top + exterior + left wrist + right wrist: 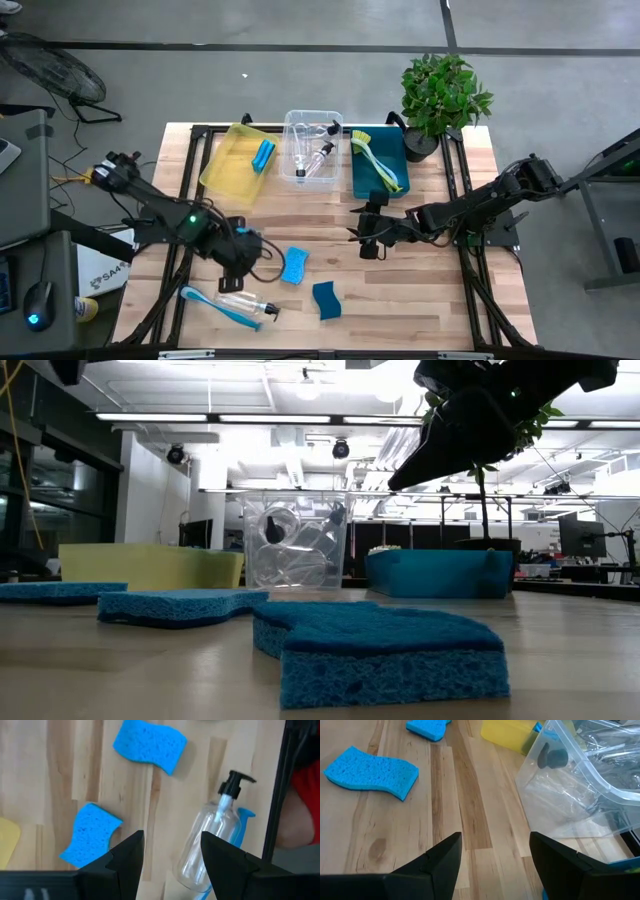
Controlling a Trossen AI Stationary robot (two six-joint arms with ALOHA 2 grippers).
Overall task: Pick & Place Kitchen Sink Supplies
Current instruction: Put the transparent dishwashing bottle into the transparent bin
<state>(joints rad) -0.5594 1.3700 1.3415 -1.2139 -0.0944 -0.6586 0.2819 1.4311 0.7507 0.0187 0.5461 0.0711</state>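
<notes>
Pump bottle waiting on the surface

The clear pump bottle lies flat beside a blue brush; the left hand hovers above, fingers apart, empty. Closing off-centre could roll the round bottle aside. The right hand waits open, empty.

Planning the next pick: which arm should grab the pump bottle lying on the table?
Left. Its open gripper hangs next to the pump bottle; the right gripper is empty, farther off near the bins.

floor: grey concrete | ceiling: strip lights (lit) | left: fan
</notes>
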